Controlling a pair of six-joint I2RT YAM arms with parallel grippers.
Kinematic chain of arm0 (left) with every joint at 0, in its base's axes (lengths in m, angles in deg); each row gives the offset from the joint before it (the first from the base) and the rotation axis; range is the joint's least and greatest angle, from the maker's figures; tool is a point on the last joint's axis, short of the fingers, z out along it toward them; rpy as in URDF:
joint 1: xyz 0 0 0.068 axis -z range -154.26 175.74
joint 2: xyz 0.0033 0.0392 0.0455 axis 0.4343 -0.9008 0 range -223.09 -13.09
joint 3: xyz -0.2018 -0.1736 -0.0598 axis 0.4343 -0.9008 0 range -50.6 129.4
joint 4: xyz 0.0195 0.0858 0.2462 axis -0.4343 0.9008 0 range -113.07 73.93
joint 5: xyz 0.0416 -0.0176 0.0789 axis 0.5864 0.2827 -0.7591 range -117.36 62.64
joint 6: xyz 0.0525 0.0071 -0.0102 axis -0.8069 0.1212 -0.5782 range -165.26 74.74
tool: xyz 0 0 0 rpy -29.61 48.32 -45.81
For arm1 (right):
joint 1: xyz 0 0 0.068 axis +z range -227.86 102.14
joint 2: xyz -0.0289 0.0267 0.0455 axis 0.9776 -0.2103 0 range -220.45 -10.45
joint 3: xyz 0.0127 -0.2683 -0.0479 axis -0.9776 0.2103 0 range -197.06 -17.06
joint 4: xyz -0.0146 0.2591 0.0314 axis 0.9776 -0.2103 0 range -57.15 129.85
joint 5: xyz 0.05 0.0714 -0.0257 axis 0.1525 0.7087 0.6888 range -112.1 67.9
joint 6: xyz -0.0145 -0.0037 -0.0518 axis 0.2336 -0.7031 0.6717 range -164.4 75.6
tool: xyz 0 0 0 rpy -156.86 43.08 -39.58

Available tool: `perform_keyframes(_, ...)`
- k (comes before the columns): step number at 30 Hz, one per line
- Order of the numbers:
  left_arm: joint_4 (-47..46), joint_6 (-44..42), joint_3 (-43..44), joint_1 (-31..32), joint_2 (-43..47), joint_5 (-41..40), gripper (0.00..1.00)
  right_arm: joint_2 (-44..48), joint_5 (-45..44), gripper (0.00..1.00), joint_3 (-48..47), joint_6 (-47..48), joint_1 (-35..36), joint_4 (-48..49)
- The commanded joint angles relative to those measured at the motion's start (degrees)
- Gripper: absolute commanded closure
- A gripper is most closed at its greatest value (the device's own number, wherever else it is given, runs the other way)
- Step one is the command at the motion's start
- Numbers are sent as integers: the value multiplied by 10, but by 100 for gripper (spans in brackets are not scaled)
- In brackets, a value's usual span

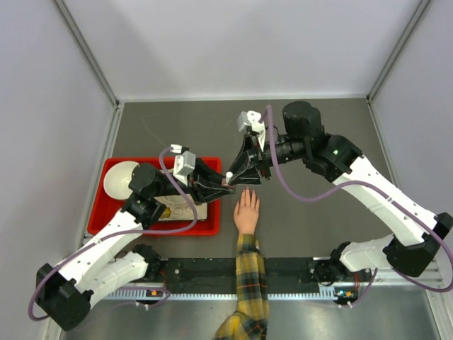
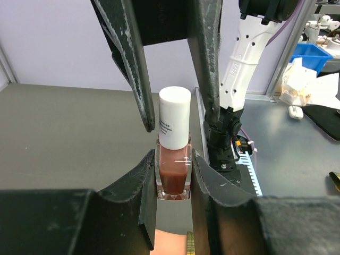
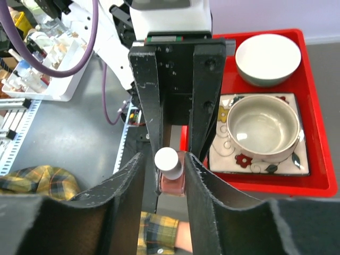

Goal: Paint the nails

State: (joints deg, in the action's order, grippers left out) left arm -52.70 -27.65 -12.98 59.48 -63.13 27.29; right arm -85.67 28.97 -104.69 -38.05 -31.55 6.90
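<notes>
A light-skinned hand (image 1: 247, 211) in a yellow plaid sleeve (image 1: 250, 283) lies flat on the dark table, fingers pointing away. Its nails are too small to make out. High above the fingertips, my left gripper (image 1: 226, 185) is shut on a square nail polish bottle (image 2: 172, 172) of red-brown polish, held upright. The bottle's white cap (image 2: 175, 118) stands between the fingers of my right gripper (image 2: 178, 125), which comes in from the opposite side. Narrow gaps show on both sides of the cap (image 3: 168, 161) in the right wrist view, so the right gripper (image 3: 164, 158) is open around it.
A red tray (image 1: 206, 227) lies at the left with a white bowl (image 1: 120, 178). In the right wrist view the tray (image 3: 319, 106) also holds a grey bowl (image 3: 262, 127) on a flowered plate (image 3: 304, 166). The arm bases and rail run along the near edge.
</notes>
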Motion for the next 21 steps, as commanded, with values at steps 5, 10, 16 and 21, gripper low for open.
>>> perform_keyframes(5,-18,-14,23,1,7,-31,100,-3,-4,80,14,-27,-3,66)
perform_keyframes(10,34,-55,22,1,24,-114,100,-4,-110,100,24,-34,35,72)
perform_keyframes(16,96,-116,17,0,58,-340,100,10,-608,100,90,-117,154,160)
perform_keyframes(21,120,-153,10,1,83,-464,100,-65,-1010,100,37,-372,283,64)
